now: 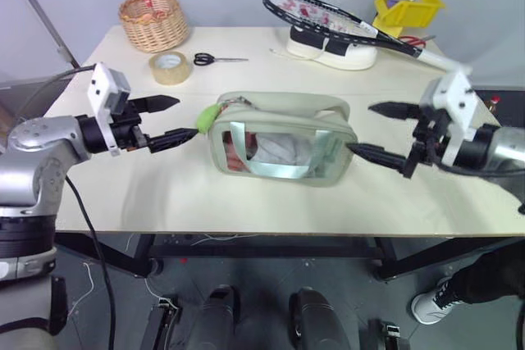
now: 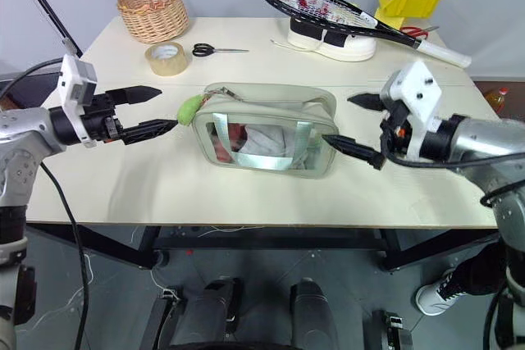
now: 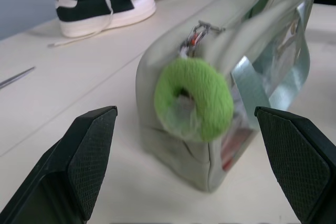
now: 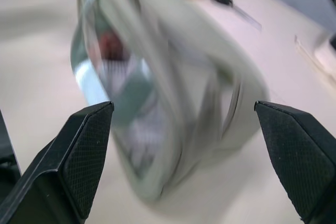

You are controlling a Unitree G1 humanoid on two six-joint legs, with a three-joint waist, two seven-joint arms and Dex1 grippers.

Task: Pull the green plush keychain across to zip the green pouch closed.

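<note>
The green pouch (image 1: 280, 138) is lying on the table (image 1: 246, 194), with the green plush keychain (image 1: 207, 118) hanging at its left end. Both grippers (left gripper (image 1: 170, 120), right gripper (image 1: 379, 130)) are flanking it with jaws spread wide and empty, apparently positioned for bracing and pulling.

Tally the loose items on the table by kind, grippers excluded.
Pouch: 1
Plush keychain: 1
Wicker basket: 1
Tape roll: 1
Black-handled scissors: 1
Racket: 1
Shoe: 1
Yellow bin: 1
Red-handled tool: 1
Total: 9
</note>
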